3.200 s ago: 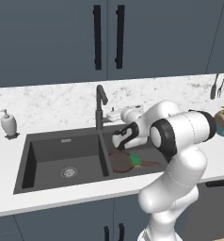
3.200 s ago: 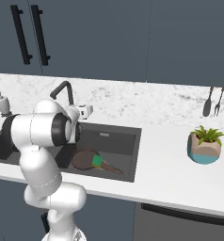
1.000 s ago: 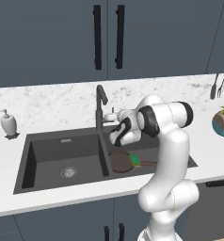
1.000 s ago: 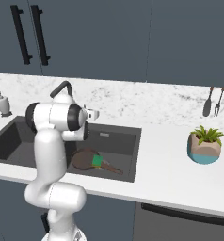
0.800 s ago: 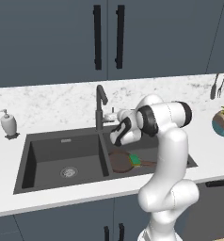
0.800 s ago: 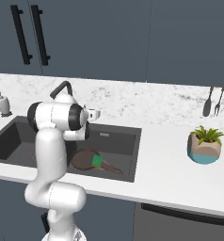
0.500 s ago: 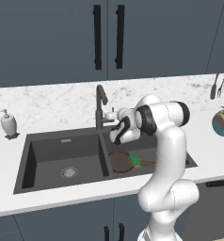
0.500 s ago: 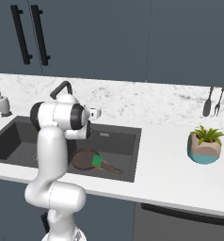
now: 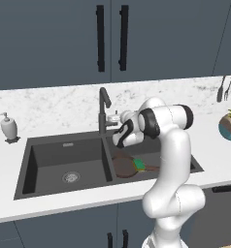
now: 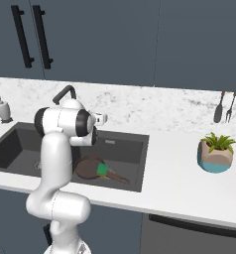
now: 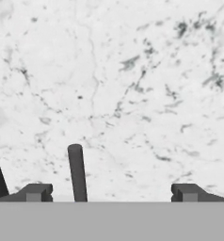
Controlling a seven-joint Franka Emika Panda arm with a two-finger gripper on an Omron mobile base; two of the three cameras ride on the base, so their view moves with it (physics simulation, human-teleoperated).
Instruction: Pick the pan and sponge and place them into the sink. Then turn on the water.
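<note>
The dark grey rectangular double-basin sink point(image 9: 64, 145) sits sunk into the white marble-patterned table point(image 9: 49, 109). In the basin nearer the arm lies the round, shallow, dark reddish-brown frying pan point(image 9: 123, 166), flat on the basin floor, its thin dark handle point(image 10: 119, 177) running out along the bottom. The small green-topped sponge point(image 10: 102, 170) rests in the pan at the handle side, touching it. The other basin holds only its round metal drain point(image 9: 70, 177).

Up at the back rim, the fingers point(image 11: 111, 193) stand spread wide, pointed at the marbled wall behind the sink. In the hand view a slim dark upright lever point(image 11: 77, 173) rises between the two tips, closer to the one on the left of that picture and not touching either. From the base views the hand hangs just beside the dark curved faucet point(image 9: 103, 110), over the sink's back edge.

Pan and sponge both lie below and in front of the fingers, well apart from them, down on the basin floor.

Beyond the far basin a white soap dispenser point(image 9: 8, 128) stands on the table. To the other side of the fingers, well apart, sits a small potted green plant in a tan and teal pot point(image 10: 216, 152), and dark utensils point(image 10: 225, 107) hang on the wall above it.
</note>
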